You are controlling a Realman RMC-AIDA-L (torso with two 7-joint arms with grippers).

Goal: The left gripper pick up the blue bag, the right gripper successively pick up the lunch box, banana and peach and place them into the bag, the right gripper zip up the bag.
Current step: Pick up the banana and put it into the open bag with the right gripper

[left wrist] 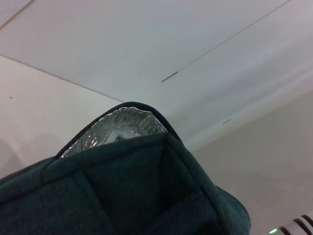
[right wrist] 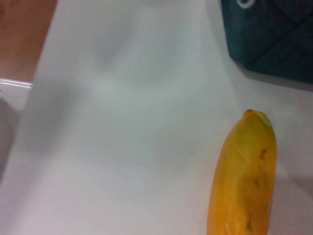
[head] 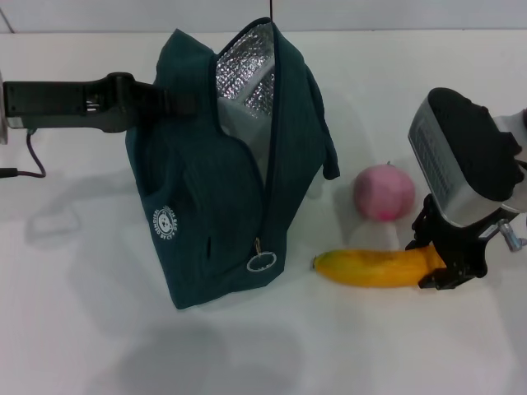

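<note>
Banana [head: 375, 268] — right gripper [head: 435, 262] closing around it; left gripper [head: 169, 100] holds blue bag [head: 222, 214].

The blue bag [left wrist: 122, 196] fills the lower part of the left wrist view, its dark teal fabric seen close up, with a peak of crinkled silver lining [left wrist: 122, 128] showing at its open top against a pale background.

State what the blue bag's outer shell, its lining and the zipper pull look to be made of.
The blue bag has a matte outer shell that looks like woven fabric: soft folds, faint ribbing. The lining looks like metallised foil: crinkled, silvery, catching light. The zipper pull looks like metal: a thin, shiny ring. None of this is certain by sight alone.
</note>
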